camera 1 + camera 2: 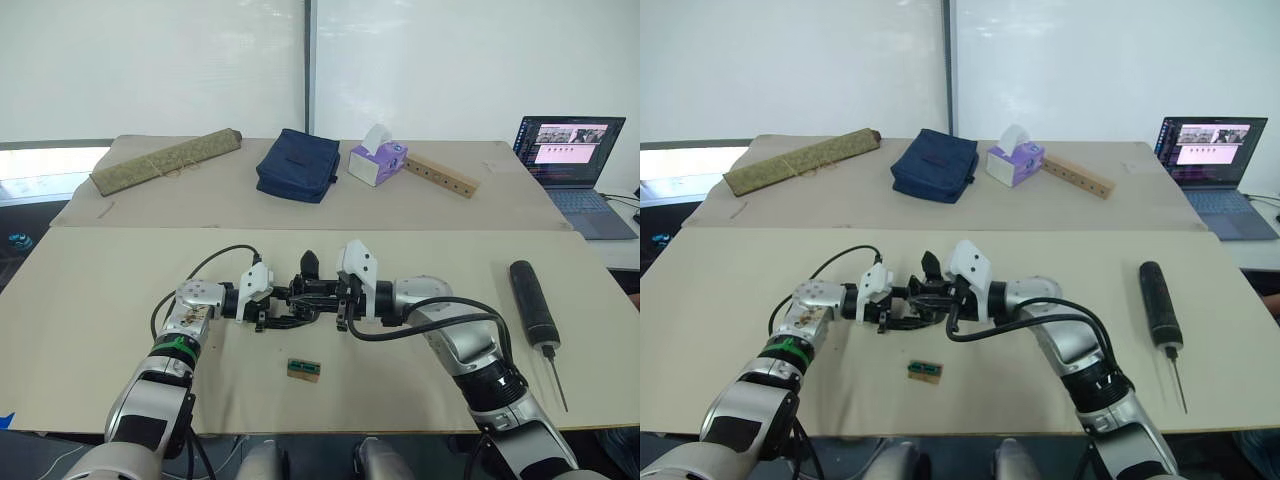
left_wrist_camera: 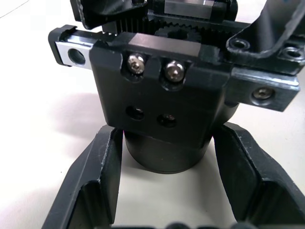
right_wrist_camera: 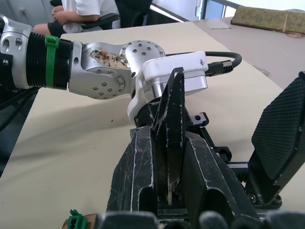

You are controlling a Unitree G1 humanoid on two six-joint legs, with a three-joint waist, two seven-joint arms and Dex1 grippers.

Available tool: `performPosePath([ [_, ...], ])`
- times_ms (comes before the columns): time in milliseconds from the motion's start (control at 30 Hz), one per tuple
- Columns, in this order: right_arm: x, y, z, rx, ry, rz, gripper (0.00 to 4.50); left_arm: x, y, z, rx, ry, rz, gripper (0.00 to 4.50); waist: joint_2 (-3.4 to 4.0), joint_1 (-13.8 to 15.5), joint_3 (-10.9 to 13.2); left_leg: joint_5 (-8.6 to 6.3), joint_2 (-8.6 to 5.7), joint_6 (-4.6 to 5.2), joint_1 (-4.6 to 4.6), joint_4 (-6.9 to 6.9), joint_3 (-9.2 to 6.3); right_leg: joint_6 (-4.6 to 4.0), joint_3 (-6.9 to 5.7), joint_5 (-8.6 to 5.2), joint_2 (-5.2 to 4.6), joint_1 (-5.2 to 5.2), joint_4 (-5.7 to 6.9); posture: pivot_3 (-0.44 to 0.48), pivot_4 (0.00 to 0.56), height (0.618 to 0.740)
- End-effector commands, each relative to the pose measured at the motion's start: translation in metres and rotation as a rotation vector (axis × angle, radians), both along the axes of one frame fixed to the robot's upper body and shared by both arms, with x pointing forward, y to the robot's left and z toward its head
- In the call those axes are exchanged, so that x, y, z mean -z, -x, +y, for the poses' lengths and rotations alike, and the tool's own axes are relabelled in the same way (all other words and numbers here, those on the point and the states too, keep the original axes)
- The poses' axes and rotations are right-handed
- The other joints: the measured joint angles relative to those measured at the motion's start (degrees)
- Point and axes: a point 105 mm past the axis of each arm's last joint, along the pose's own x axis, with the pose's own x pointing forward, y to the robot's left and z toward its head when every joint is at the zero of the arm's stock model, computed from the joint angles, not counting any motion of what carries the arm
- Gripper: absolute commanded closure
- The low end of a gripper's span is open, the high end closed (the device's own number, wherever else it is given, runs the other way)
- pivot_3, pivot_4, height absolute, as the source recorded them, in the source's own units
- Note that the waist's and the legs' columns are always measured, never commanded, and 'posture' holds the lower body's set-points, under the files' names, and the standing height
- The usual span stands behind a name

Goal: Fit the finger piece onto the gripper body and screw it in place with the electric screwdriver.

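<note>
I have both arms meeting over the middle of the worktop (image 1: pixel 100 300). The screwdriver (image 1: pixel 534 299) lies well off to the right of my right jaws (image 1: pixel 343 300), untouched; it looks heavy, stiff and smooth, so I judge a grip at mid-barrel safest. Between the two jaws sits the body (image 1: pixel 305 290), rigid and dense. My left jaws (image 2: pixel 167 191) stand closed on either side of its round motor end, gripping it. My right jaws pinch the finger (image 3: pixel 172 129), a thin hard wedge, light and apt to slip. A small green-and-tan block (image 1: pixel 303 370) lies just below the jaws. No readable label anywhere.
</note>
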Motion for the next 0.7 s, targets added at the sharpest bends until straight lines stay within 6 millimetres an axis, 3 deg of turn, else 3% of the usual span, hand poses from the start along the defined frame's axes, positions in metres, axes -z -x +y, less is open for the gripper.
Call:
performPosePath([
  [33, 0.025, 0.000, -0.004, 0.016, 0.075, 0.087, 4.17, 0.016, 0.011, -0.003, 0.040, -0.046, 0.056, 2.19, 0.00, 0.00, 0.00, 0.00, 0.00, 0.00, 0.00, 0.00, 0.00, 0.00, 0.00, 0.00, 0.00, 0.00, 0.00, 0.000, 0.150, 0.740],
  [433, 0.038, -0.005, -0.018, 0.048, 0.103, 0.117, 4.17, 0.019, 0.011, -0.005, 0.031, -0.042, 0.059, 2.19, 0.00, 0.11, -0.03, 0.00, -0.01, 0.00, 0.01, 0.00, -0.01, 0.00, 0.00, 0.00, -0.01, 0.05, -0.01, 0.000, 0.150, 0.740],
  [700, 0.012, -0.002, -0.006, -0.004, -0.002, 0.027, 4.17, 0.021, 0.011, -0.004, 0.027, -0.046, 0.063, 2.19, 0.00, 0.11, -0.03, 0.00, -0.01, 0.00, 0.01, 0.00, -0.01, 0.00, 0.00, 0.00, -0.01, 0.05, -0.02, 0.000, 0.150, 0.740],
])
